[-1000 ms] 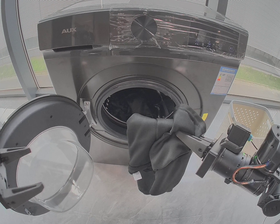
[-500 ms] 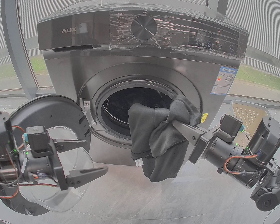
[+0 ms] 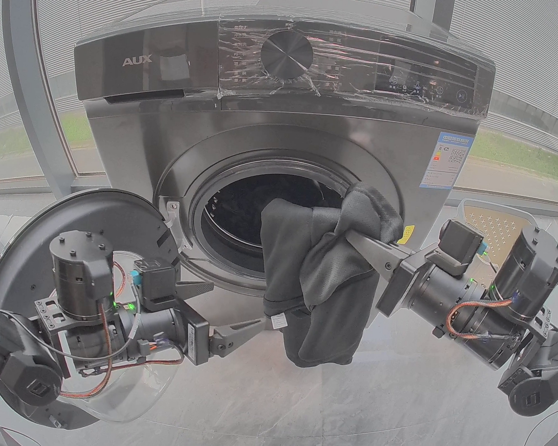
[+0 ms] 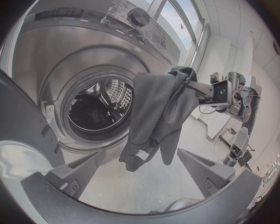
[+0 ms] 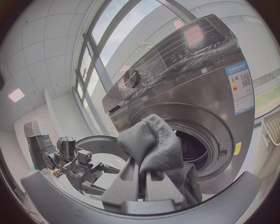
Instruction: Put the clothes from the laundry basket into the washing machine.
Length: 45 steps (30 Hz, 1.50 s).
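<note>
Washing machine (image 3: 140, 137): front-loader, port open, dark clothes already lying in the drum (image 4: 87, 113). Door (image 3: 53, 219): swung fully open to the machine's left, unchanged. Laundry basket (image 3: 511, 216): beside the machine's right flank, unmoved; contents cannot be told. Dark grey garment (image 3: 325, 280): hangs in front of the port's right half, top bunch level with the port rim, bulk drooping below the machine's sill; over the last second it has risen slightly and shifted nearer the port. Right claw (image 3: 353, 237): clamped shut on the garment's top bunch, at the machine's right front. Left claw (image 3: 242, 304): spread open, holding nothing; a second ago it sat higher, in front of the open door, and it now reaches across below the port, lower fingertip just beside the garment's white label (image 3: 278, 321). Judgement: the left arm looks set to gather the hanging tail so the whole piece clears the sill; the garment is not yet inside.
</note>
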Available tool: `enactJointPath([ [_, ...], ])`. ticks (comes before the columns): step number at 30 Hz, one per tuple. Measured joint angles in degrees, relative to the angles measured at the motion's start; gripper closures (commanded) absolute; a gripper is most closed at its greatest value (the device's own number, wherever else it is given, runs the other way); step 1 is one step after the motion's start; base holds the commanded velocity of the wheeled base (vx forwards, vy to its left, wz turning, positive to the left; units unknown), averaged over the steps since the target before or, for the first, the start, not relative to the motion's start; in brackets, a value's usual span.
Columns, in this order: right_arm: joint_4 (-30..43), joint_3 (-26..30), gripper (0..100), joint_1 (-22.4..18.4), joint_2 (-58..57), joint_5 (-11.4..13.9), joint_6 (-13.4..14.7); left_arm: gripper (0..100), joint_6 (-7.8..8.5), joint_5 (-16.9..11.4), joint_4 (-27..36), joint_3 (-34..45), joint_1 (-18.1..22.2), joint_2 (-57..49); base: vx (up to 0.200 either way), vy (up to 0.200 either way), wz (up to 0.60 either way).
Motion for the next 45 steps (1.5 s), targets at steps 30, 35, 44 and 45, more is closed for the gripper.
enactJointPath([
  [30, 0.0, 1.1, 100, 0.9, -0.1, 0.1, 0.0, 100, -1.15, -0.5, -11.2, -8.9, -1.6, 18.2, 0.0, 0.0, 0.0],
  [35, 0.0, 1.4, 100, 0.9, -0.1, 0.1, 0.0, 100, -1.23, -0.5, -14.7, -10.5, -1.6, 20.8, 0.0, 0.0, 0.0],
  [44, 0.0, 1.9, 100, -0.2, 0.0, 0.4, -0.3, 100, -1.34, -0.4, -17.7, -9.3, -1.9, 21.1, 0.0, 0.0, 0.0],
  [45, 0.0, 2.0, 100, -0.6, 0.0, 0.4, -0.4, 100, -1.34, -0.4, -17.9, -8.9, -1.9, 20.5, 0.0, 0.0, 0.0],
])
